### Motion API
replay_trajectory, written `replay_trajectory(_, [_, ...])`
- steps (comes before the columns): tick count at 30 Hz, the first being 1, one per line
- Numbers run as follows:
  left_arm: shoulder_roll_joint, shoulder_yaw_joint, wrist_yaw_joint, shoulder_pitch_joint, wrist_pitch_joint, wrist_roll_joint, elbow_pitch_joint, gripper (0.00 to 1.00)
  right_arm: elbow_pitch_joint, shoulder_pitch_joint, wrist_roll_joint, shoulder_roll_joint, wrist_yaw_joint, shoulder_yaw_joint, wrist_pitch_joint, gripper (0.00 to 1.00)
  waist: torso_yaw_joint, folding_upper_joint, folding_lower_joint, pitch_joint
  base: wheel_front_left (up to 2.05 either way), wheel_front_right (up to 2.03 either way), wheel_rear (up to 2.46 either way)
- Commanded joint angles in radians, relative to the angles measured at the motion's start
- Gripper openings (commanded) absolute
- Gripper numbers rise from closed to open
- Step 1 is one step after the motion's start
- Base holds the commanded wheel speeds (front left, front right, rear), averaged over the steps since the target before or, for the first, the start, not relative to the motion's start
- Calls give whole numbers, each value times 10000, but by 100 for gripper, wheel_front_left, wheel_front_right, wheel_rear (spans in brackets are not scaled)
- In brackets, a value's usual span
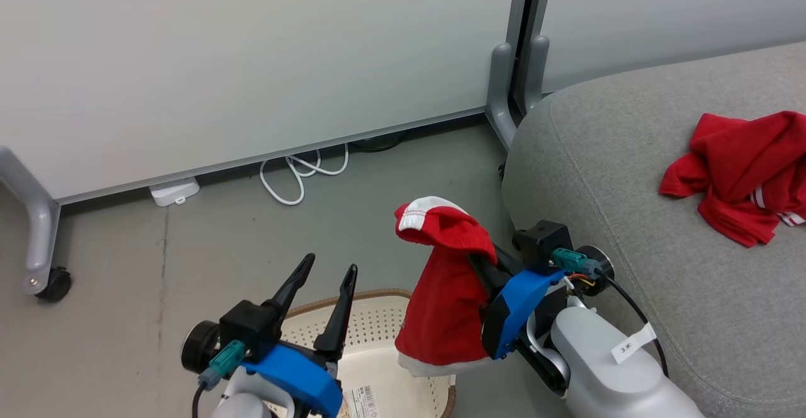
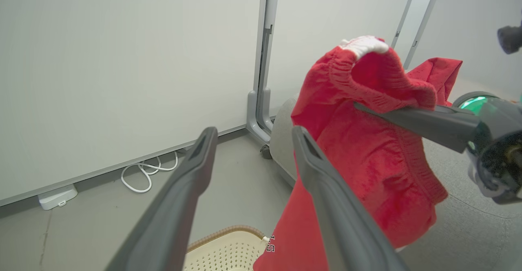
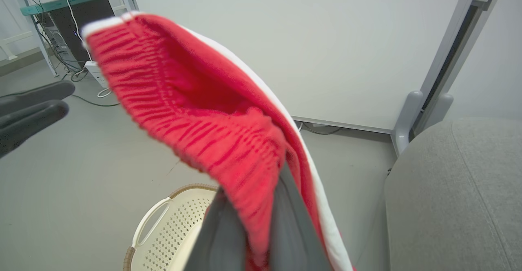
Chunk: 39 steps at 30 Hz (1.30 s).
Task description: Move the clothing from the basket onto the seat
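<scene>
My right gripper [image 1: 483, 260] is shut on a red garment [image 1: 441, 305] with a white hem, which hangs draped over its dark fingers [image 3: 290, 226], above the right side of the cream basket [image 1: 378, 342]. White lettering shows low on the cloth [image 2: 367, 152]. The grey seat [image 1: 630, 191] lies just right of this arm. On it, at the far right, a second red garment [image 1: 743, 172] with white stripes lies crumpled. My left gripper [image 1: 330, 265] stands open over the basket's left part, holding nothing, and its spread fingers [image 2: 191, 169] point at the wall panel.
A white partition wall [image 1: 252, 59] on grey feet with a castor [image 1: 55, 282] closes the far side. A white cable coil [image 1: 302, 179] and a small white box [image 1: 173, 191] lie on the floor at its base. Grey posts [image 1: 504, 90] stand by the seat's corner.
</scene>
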Motion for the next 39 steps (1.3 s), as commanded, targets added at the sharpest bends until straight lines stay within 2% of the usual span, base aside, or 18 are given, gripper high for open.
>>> replay_trajectory(1, [-16,172,-62,177,-26,120,-106,100,-65,96,-18,0,1,-30,-49,0,-10,0,1,7,0,0,0])
replay_trajectory(12, [-405,1682,-303,1381,-26,1139,-820,100,-135,169,-97,0,1,-159,-49,0,-60,0,1,59,0,0,0])
replay_trajectory(23, [-648,2048,-411,1550,-26,1540,-799,100,-142,220,-84,0,1,-111,-50,0,-236,0,1,25,0,0,0])
replay_trajectory(29, [-576,1938,-398,1586,-26,1489,-880,100,-201,160,-72,0,1,-159,-46,0,-735,0,1,56,0,0,0])
replay_trajectory(39, [-484,1816,-399,1353,-26,1528,-990,100,-299,57,-177,-2,1,-353,-45,0,-2182,0,1,364,0,0,0])
